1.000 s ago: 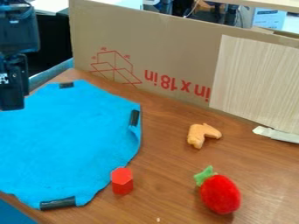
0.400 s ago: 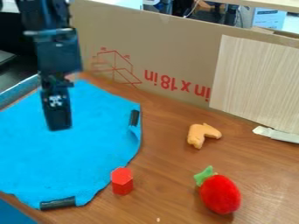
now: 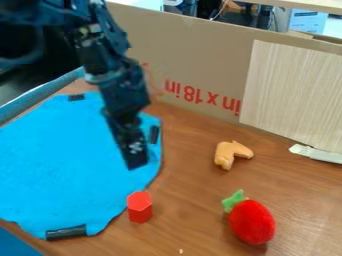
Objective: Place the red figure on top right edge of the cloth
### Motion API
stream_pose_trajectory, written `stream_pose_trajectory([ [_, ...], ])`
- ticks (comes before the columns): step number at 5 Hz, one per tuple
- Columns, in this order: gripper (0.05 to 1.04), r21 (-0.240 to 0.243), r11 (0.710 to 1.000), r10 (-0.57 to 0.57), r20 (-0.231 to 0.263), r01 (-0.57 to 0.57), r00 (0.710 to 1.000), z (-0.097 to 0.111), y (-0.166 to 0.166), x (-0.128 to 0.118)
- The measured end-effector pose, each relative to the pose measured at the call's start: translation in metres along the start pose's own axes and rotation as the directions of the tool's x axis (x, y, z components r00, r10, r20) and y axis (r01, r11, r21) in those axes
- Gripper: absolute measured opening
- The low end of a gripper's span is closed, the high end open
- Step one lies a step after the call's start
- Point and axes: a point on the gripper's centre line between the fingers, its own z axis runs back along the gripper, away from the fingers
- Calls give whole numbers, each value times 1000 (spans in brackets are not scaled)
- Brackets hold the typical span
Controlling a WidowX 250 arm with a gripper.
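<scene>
Cloth (image 3: 60, 165) of bright blue lies spread over the left part of the wooden table (image 3: 194, 200), and we see black strips at its upper edge (image 3: 77, 97), right edge (image 3: 154, 134) and lower edge (image 3: 65, 232), which we take to be there to keep it flat. We read the red figure (image 3: 139, 206) as the six-sided block standing upright on the wood, just beside the cloth's lower right edge; whether the two touch, we cannot tell. Upright, it offers plain side faces, so we judge it easy to grasp and set down standing. Our black gripper (image 3: 137, 162) hangs at a slant over the cloth's right side, near the block, probably to line up a pick; we cannot tell whether it is open or closed, and the block stands apart from it. We think the next move calls for lowering beside the block without dragging the loose cloth edge, then carrying it up to the top right edge. The plush strawberry (image 3: 252, 222) and the peach-coloured piece (image 3: 233, 152) sit well off to the right, leaving us room, while the cardboard (image 3: 194, 55) behind probably serves as a screen.
</scene>
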Motion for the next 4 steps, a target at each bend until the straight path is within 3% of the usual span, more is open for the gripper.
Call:
stream_pose_trajectory([
  [1, 999, 90, 994, 46, 109, -56, 993, -14, 10, 28],
  [2, 999, 129, 981, 127, 149, -146, 981, -25, 19, 54],
  [3, 999, 143, 952, 245, 167, -269, 955, -45, 28, 73],
  [4, 999, 122, 941, 295, 154, -314, 943, -61, 23, 81],
])
